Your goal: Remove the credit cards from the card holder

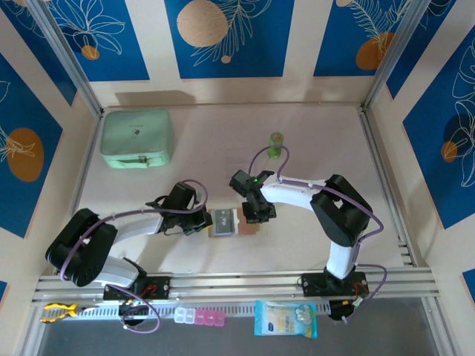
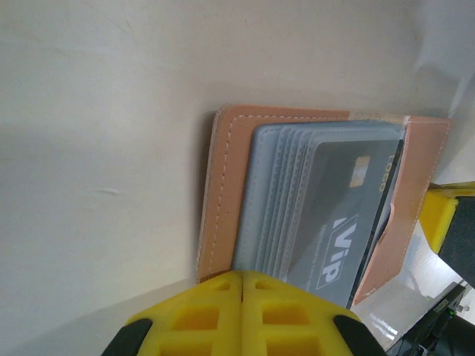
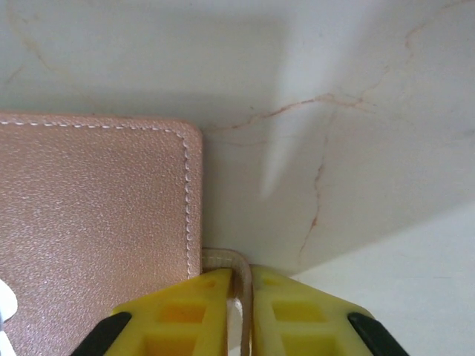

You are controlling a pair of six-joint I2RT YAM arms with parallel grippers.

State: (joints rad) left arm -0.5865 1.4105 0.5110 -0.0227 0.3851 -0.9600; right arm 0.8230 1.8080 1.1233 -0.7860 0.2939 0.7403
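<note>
Looking down from the top camera, the card holder (image 1: 225,222) lies open near the front edge of the pale table (image 1: 319,148), between the left gripper (image 1: 202,221) and the right gripper (image 1: 260,215). Broad bare surface stretches behind it, and a mint-green pouch (image 1: 137,139) sits well apart at the far left.

From the left wrist, the left gripper (image 2: 242,297) has its yellow fingers pressed together at the card holder's (image 2: 223,185) near edge, where a dark credit card (image 2: 341,215) sits in the pockets.

From the right wrist, the right gripper (image 3: 239,280) has its parted fingers around the tan tab (image 3: 223,258) just past the card holder's (image 3: 89,222) stitched corner.
</note>
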